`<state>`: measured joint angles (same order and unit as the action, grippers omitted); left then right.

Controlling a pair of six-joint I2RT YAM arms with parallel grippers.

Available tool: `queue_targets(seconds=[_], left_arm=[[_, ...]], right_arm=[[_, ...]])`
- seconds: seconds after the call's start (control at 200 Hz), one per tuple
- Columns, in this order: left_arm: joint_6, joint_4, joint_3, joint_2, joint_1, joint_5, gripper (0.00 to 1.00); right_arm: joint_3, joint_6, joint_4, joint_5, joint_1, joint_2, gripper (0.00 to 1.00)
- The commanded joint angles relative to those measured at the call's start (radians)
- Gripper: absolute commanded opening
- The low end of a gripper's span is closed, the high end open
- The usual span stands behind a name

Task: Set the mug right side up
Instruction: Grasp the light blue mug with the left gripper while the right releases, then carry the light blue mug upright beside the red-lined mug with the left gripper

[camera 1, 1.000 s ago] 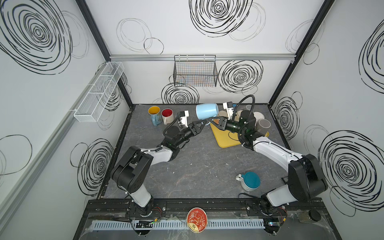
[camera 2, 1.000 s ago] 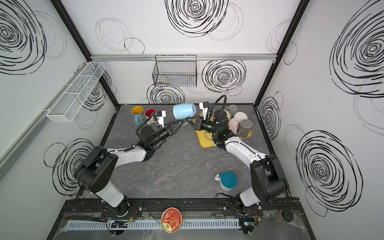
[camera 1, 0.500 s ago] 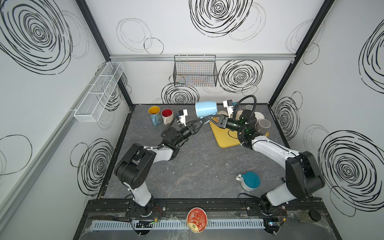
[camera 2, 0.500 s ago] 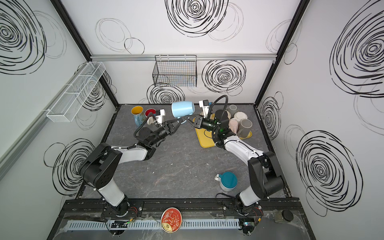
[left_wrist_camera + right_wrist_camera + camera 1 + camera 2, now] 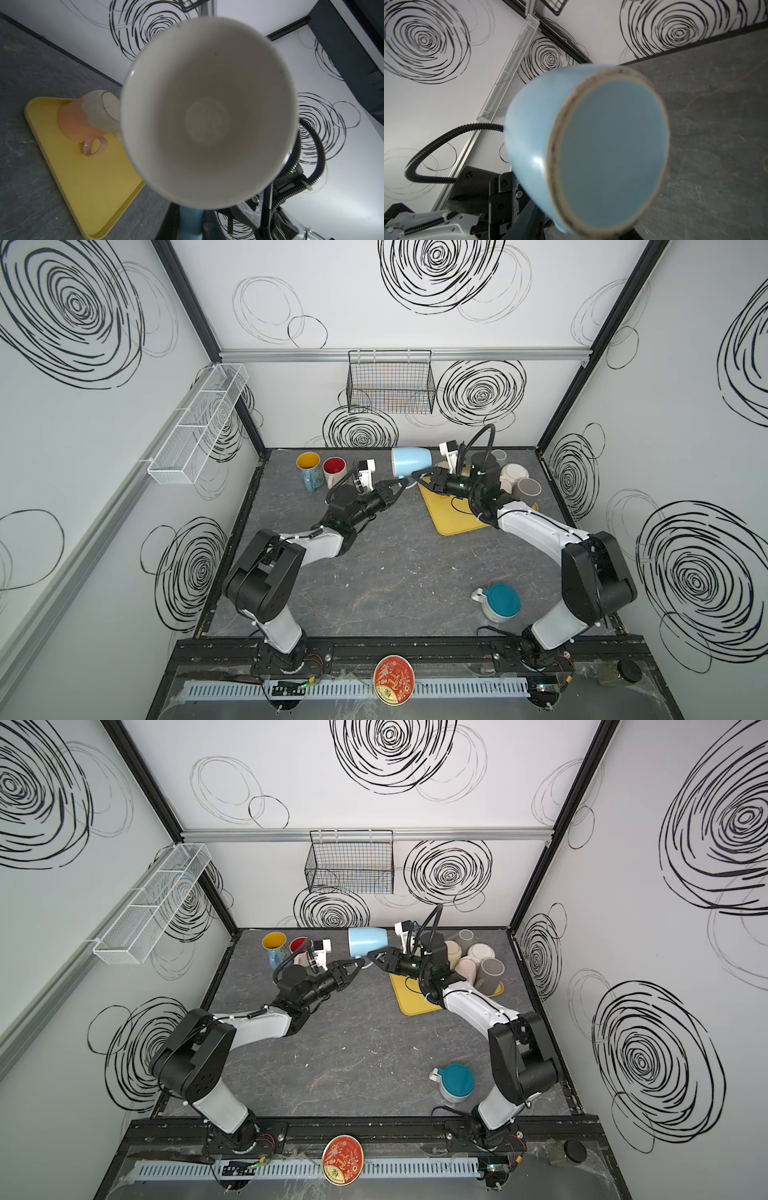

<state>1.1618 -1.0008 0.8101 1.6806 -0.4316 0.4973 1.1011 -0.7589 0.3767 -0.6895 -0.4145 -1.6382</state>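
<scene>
I see a grey worktop [image 5: 395, 572], white scribbled walls [image 5: 374, 302] and a yellow tray [image 5: 449, 518]. My left hand [image 5: 398, 485] grasps the blue mug [image 5: 409, 462]; the right hand [image 5: 419, 480] I cannot tell.

left tool [image 5: 397, 487]: clamped | right tool [image 5: 418, 479]: seemingly parted | tips close together

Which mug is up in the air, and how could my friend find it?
Find the black wire basket on the back wall. Below it a light blue mug hangs above the grey table. It is the only mug tipped sideways in the air; the others sit on the table or the yellow tray.
</scene>
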Motion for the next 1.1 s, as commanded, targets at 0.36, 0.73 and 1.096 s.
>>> queue_targets(seconds=[0.36,0.73,1.096], left_arm=[[-0.211,0.348,0.101,0.061,0.034,-0.097,0.00],[-0.728,1.093,0.471,0.064,0.040,-0.487,0.00],[-0.935,1.243,0.657,0.185,0.072,-0.752,0.00]], right_arm=[[0.011,0.115,-0.369,0.194,0.069,-0.004,0.54],[-0.006,0.234,-0.498,0.326,0.084,0.075,0.55],[-0.044,0.240,-0.467,0.328,0.088,0.071,0.55]])
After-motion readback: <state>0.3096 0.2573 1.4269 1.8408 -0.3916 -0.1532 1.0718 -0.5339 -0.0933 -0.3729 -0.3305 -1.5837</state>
